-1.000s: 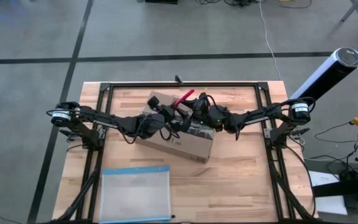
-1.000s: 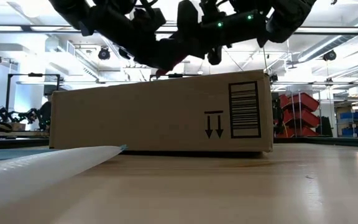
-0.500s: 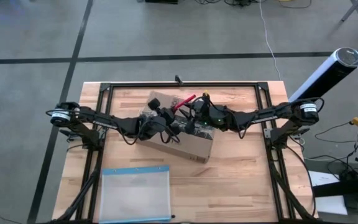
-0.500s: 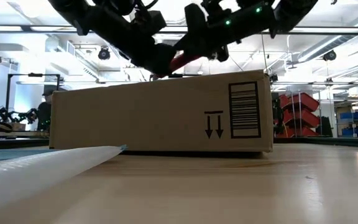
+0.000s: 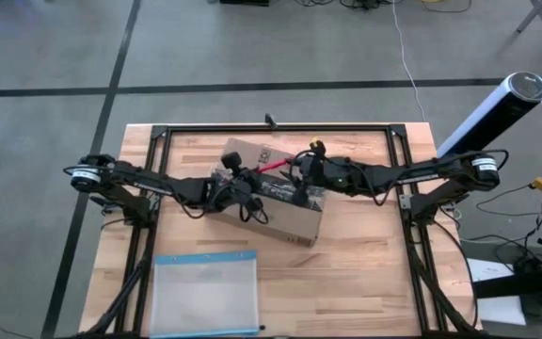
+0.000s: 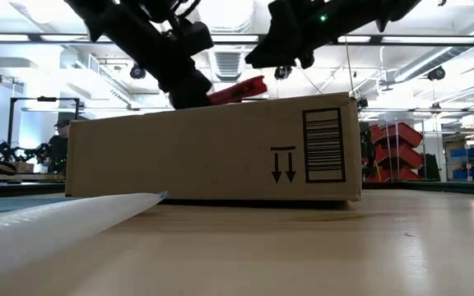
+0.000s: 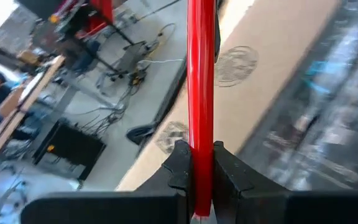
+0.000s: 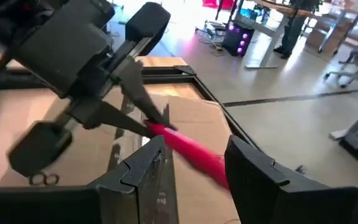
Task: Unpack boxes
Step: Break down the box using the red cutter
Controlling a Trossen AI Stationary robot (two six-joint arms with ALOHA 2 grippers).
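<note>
left gripper [image 5: 249, 181] is seen clamped on the near end of a red tool [image 5: 273, 165], its fingers [image 7: 180, 168] pressed tight against the handle on both sides, above the top of the cardboard box [image 5: 290, 218]. the box is set near the middle of the wooden table [image 5: 365, 273]. right gripper [image 5: 299, 169] is held over the box's far side, its fingers [image 8: 145, 163] spread apart with the tool's other end between them, ungripped.

Brown cardboard box [image 6: 212, 156] with black barcode and 2 black arrows; red tool [image 7: 201, 81] between dark fingers [image 7: 180, 171]; clear pouch [image 5: 204, 294] edged blue; pale striped wooden table [image 5: 365, 282]
</note>
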